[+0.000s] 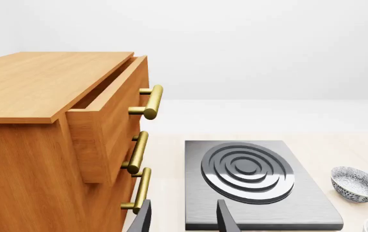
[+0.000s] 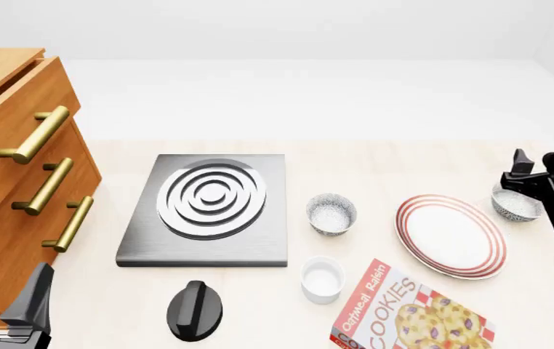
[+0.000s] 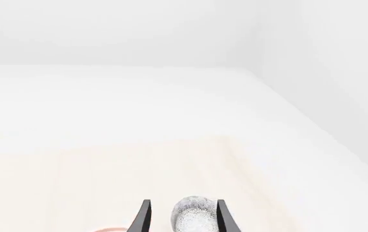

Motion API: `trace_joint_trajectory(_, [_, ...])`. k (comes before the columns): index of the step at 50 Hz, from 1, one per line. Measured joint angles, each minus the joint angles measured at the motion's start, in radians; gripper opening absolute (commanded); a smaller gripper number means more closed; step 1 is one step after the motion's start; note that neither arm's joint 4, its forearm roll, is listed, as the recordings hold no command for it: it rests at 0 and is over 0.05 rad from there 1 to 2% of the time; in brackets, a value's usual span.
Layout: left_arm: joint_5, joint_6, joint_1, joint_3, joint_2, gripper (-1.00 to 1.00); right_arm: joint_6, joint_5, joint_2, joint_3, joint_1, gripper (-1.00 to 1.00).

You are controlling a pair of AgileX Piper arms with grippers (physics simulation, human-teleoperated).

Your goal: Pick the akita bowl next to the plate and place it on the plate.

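The plate [image 2: 450,235], white with red rings, lies at the right of the table. The akita bowl [image 2: 512,203], speckled grey-black outside and white inside, sits just beyond the plate's right edge. My right gripper [image 2: 527,177] hovers over that bowl, open. In the right wrist view the akita bowl [image 3: 193,216] shows between the two fingertips of the right gripper [image 3: 182,220], with nothing gripped, and a sliver of the plate's rim [image 3: 110,228] is at the picture's edge. My left gripper [image 2: 6,291] stands open near the table's front left corner, far from both; it also shows in its own wrist view [image 1: 184,221].
A look-alike speckled bowl [image 2: 331,214] sits between the plate and the stove plate [image 2: 209,211]. A white ramekin [image 2: 322,278], a cookie box [image 2: 415,314] and a black knob [image 2: 195,310] lie near the front. A wooden drawer cabinet [image 2: 15,167] stands at the left.
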Motion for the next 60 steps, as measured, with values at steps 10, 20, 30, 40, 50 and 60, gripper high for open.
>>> trace_joint_trajectory(10, [0.000,0.000,0.000,0.000,0.000,1.00,0.006,0.009,0.008,-0.013,-0.018,1.00])
trace_joint_trajectory(20, [0.000,0.000,0.000,0.000,0.000,1.00,0.014,0.015,0.017,-0.024,-0.036,1.00])
trace_joint_trajectory(30, [0.000,0.000,0.000,0.000,0.000,1.00,0.022,0.024,0.028,-0.037,-0.058,1.00])
trace_joint_trajectory(40, [0.000,0.000,0.000,0.000,0.000,1.00,0.031,0.031,0.041,-0.050,-0.082,1.00])
trace_joint_trajectory(50, [0.000,0.000,0.000,0.000,0.000,1.00,0.043,0.041,0.052,-0.065,-0.107,1.00])
trace_joint_trajectory(60, [0.000,0.000,0.000,0.000,0.000,1.00,0.051,0.048,0.064,-0.078,-0.127,1.00])
